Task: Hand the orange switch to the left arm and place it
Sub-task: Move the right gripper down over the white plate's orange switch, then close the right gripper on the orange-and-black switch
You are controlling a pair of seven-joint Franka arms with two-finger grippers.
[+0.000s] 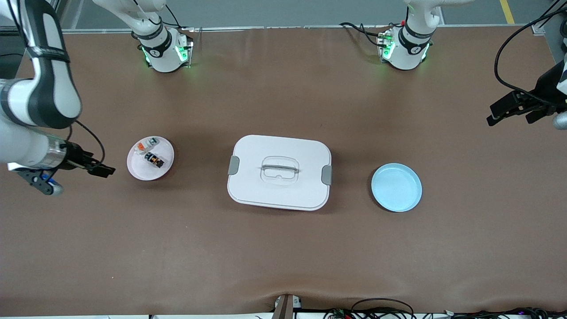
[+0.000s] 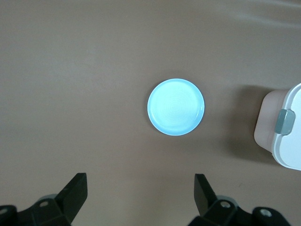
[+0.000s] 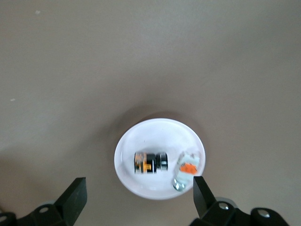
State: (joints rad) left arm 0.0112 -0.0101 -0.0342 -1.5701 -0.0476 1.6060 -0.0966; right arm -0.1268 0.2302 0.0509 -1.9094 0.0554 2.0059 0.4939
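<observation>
The orange switch (image 1: 154,160), a stubby black piece with orange bands, lies on a pink plate (image 1: 138,172) toward the right arm's end of the table. In the right wrist view the switch (image 3: 150,162) lies on that plate (image 3: 141,136). My right gripper (image 1: 104,169) hangs open and empty over the table beside the plate; its jaws (image 3: 139,181) stand wide. The white box (image 1: 266,148) sits mid-table, lid shut. My left gripper (image 1: 494,114) hangs open and empty over the left arm's end of the table (image 2: 140,178).
A pale piece with an orange patch (image 1: 147,144) shares the pink plate with the switch (image 3: 188,167). An empty blue plate (image 1: 396,187) sits between the box and the left arm's end (image 2: 176,107). The box's latch corner (image 2: 285,121) shows in the left wrist view.
</observation>
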